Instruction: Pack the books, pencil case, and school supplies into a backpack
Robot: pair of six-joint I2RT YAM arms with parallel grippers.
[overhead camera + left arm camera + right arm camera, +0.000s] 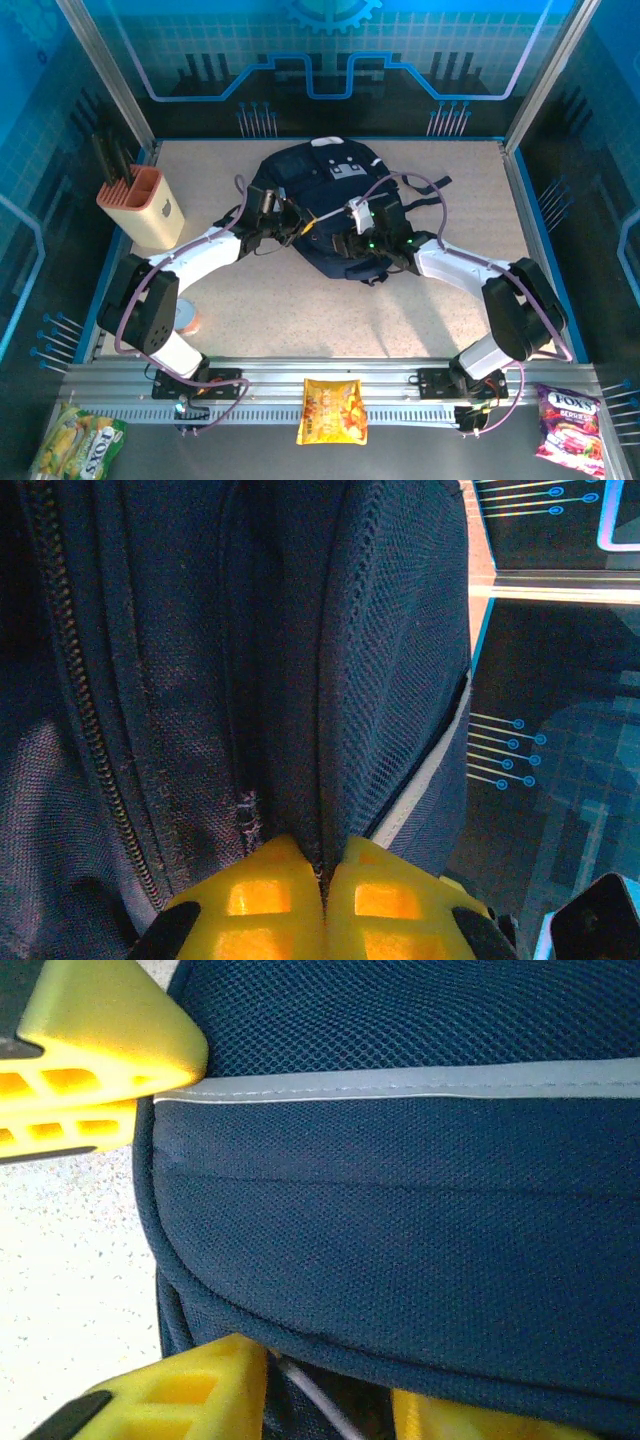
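Note:
The navy backpack (pixel 330 195) lies in the middle of the table, its mesh and zip close up in the left wrist view (pixel 200 660). My left gripper (pixel 290 225) is at its left side, shut on a fold of the navy fabric (pixel 323 870). My right gripper (pixel 355 242) is at its right side. Its yellow fingers (pixel 180 1395) stand apart under the bag's lower hem (pixel 400 1290), with dark fabric and a white cord between them. The left gripper's yellow fingers (pixel 100 1040) show at the bag's grey trim. Books, pencil case and school supplies are hidden or out of view.
A peach-and-cream holder (pixel 148 208) with black tools stands at the left. A yellow snack bag (pixel 333 410) lies on the front rail, a pink one (pixel 568 418) at the right, a green-yellow one (pixel 78 442) at the left. A small orange object (pixel 190 320) sits by the left arm.

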